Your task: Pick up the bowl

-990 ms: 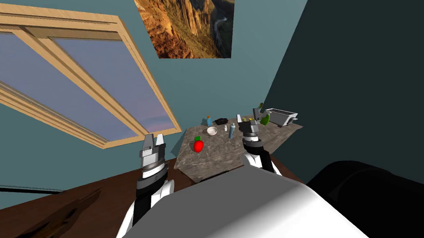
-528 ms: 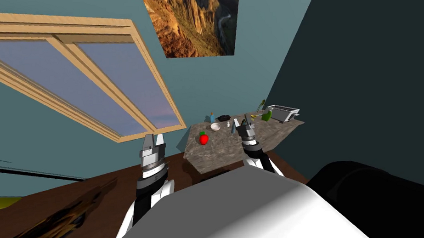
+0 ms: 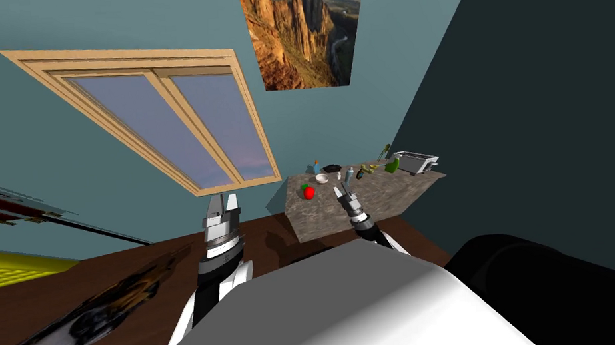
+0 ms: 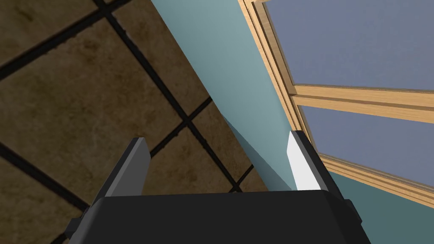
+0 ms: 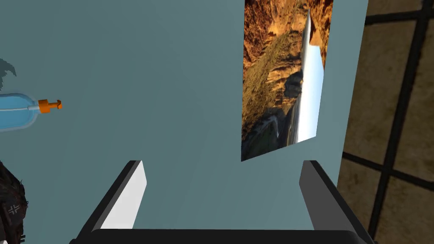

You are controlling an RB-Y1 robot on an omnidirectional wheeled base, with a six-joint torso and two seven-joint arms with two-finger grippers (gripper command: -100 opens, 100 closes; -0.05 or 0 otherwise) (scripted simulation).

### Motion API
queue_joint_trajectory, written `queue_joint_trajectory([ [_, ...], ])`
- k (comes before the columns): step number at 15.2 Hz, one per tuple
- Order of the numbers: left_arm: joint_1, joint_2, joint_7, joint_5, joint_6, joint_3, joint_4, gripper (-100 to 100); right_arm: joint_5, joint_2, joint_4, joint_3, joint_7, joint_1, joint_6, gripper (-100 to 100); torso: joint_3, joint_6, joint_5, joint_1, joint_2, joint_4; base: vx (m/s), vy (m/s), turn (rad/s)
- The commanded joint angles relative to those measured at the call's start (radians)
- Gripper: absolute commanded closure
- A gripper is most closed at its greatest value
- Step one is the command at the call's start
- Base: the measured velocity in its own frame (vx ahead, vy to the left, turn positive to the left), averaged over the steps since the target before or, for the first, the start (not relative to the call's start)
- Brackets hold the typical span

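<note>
Your right gripper (image 3: 339, 190) hovers over the grey stone-topped table (image 3: 381, 199) in the head view. The small white round bowl (image 3: 322, 178) sits apart from it, at about eleven o'clock of the fingertips, near the table's far edge. A red round fruit (image 3: 309, 192) lies at nine o'clock of the gripper. Your left gripper (image 3: 223, 204) hangs off the table at its nine o'clock.

In the left wrist view, that gripper's fingers (image 4: 134, 163) stand apart, idle.

In the right wrist view, the fingers (image 5: 127, 199) stand wide apart with nothing between them, and a blue bottle with an orange cap (image 5: 19, 111) lies outside their gap.

You look to be mid-approach. Next, I judge, pitch the wrist down, swing toward eleven o'clock and straddle the bowl's rim.
</note>
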Motion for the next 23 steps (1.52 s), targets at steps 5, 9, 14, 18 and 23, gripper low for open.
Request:
queue_joint_trajectory([
  [5,0.000,0.000,0.000,0.000,0.000,0.000,0.000,0,0.044,-0.109,0.121,0.037,0.014,0.040,-0.014,-100,-0.002,0.000,0.000,0.000,-0.003,-0.001,-0.042,0.177,0.073],
  [9,0.000,0.000,0.000,0.000,0.000,0.000,0.000,0,0.060,-0.155,0.181,0.050,0.021,0.051,-0.019,-100,-0.003,0.000,0.000,-0.002,-0.005,-0.001,-0.013,0.141,0.044],
  [14,0.000,0.000,0.000,0.000,0.000,0.000,0.000,0,0.093,-0.258,0.287,0.076,0.037,0.072,-0.027,-100,-0.004,0.000,-0.001,-0.006,-0.006,-0.001,0.008,0.103,0.075],
  [18,0.000,0.000,0.000,0.000,0.000,0.000,0.000,0,0.109,-0.313,0.361,0.090,0.046,0.081,-0.031,-100,-0.005,0.000,-0.001,-0.004,-0.008,-0.002,0.027,0.122,0.054],
  [23,0.000,0.000,0.000,0.000,0.000,0.000,0.000,0,0.143,-0.431,0.475,0.117,0.067,0.097,-0.037,-100,-0.005,0.000,-0.001,-0.005,-0.009,-0.002,0.040,0.129,0.079],
])
